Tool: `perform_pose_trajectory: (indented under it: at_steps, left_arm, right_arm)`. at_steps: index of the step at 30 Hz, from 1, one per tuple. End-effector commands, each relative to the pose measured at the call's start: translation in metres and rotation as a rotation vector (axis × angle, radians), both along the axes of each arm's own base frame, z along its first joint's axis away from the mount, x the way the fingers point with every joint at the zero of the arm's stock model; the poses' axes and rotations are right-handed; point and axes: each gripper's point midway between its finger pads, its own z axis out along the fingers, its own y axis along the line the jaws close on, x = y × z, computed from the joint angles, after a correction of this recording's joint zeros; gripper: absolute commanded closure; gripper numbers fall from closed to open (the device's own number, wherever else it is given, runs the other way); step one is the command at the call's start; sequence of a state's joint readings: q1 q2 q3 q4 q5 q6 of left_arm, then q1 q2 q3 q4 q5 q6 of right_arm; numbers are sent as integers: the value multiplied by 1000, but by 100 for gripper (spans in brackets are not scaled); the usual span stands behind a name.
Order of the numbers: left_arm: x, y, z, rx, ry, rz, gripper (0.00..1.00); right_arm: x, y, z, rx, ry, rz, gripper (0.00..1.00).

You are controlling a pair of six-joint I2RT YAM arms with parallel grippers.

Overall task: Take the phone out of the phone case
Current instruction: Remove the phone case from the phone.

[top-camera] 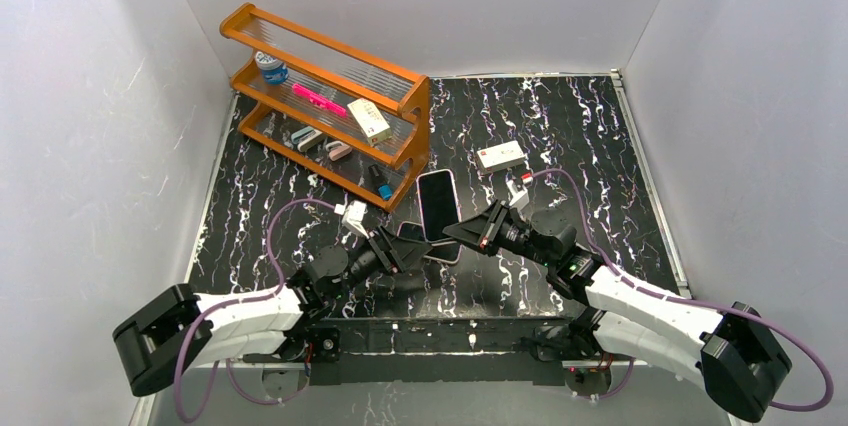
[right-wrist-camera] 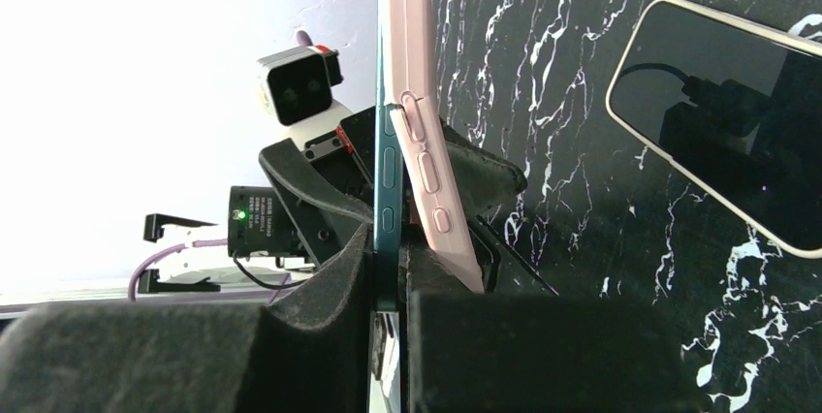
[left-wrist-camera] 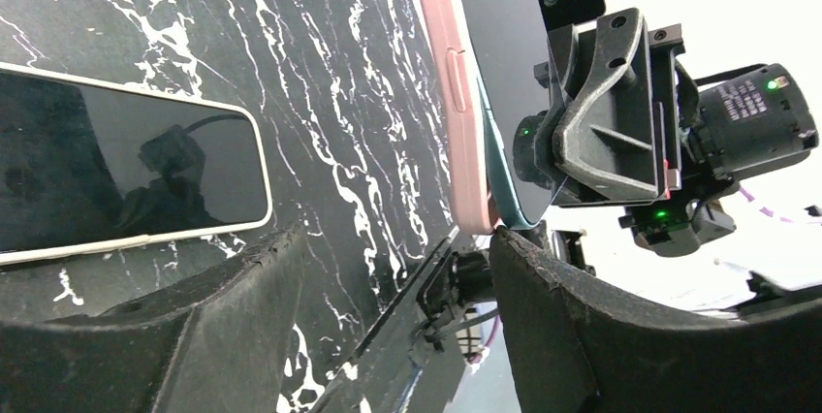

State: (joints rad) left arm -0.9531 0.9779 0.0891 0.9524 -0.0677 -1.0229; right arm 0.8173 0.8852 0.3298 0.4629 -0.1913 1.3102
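The teal phone [right-wrist-camera: 387, 171] stands on edge, and my right gripper [right-wrist-camera: 388, 272] is shut on its near end. The pink case [right-wrist-camera: 424, 156] has peeled away from that end and angles off to the right. In the top view the phone [top-camera: 412, 232] and the case [top-camera: 446, 253] hang between my two grippers at mid table. My left gripper [left-wrist-camera: 397, 238] is open. Its right fingertip [left-wrist-camera: 514, 248] touches the bottom corner of the case [left-wrist-camera: 456, 93], next to the phone [left-wrist-camera: 504, 83]. My left gripper [top-camera: 400, 251] is just left of them, and my right gripper [top-camera: 472, 233] just right.
A second phone with a cream rim [top-camera: 437, 201] lies flat on the black marbled table [top-camera: 560, 146], below the grippers. It also shows in both wrist views [left-wrist-camera: 126, 171] [right-wrist-camera: 727, 156]. An orange shelf rack [top-camera: 330, 96] holding small items stands at the back left. A white box [top-camera: 501, 156] lies to the right.
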Motion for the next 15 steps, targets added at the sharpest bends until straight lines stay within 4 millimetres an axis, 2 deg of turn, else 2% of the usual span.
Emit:
perform_pose_trajectory:
  at_steps: [1,8,15]
  left_arm:
    - [12,-6,39,-153,-11,50,34]
    - [18,-15,64,-237,-39,44,37]
    - [25,-18,78,-279,-82,53,43]
  right_arm:
    - [-9,8,49,134,-119,75,99]
    - [-16,9,44,127,-94,113,99]
    - [-25,10,44,131,-86,157,99]
